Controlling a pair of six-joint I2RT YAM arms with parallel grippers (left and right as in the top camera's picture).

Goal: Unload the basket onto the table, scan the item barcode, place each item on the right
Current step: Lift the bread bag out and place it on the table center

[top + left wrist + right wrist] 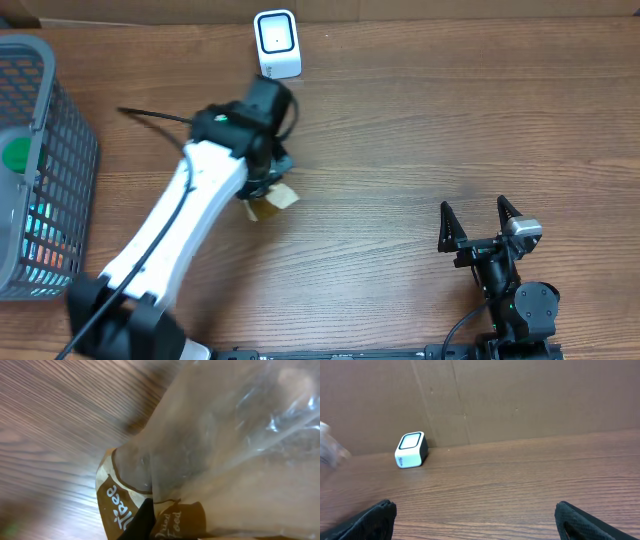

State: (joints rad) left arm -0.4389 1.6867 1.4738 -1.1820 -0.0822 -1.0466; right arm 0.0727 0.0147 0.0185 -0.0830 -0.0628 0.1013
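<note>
Clear, crinkled plastic with a glossy brown-and-cream printed band made up the bag (210,435). It was pinched in the closed left end effector (264,186), with one dark finger (141,521) against the print. From above only its tan printed end showed, poking from under the wrist toward the right arm's side, so its long axis could not be told. It hung over the wood-grain tabletop (400,130), apart from the boxy white scanner (277,43) with its dark-rimmed face. The right end effector (481,222) stood wide open, holding nothing. A grey mesh basket (60,130) sat far left.
</note>
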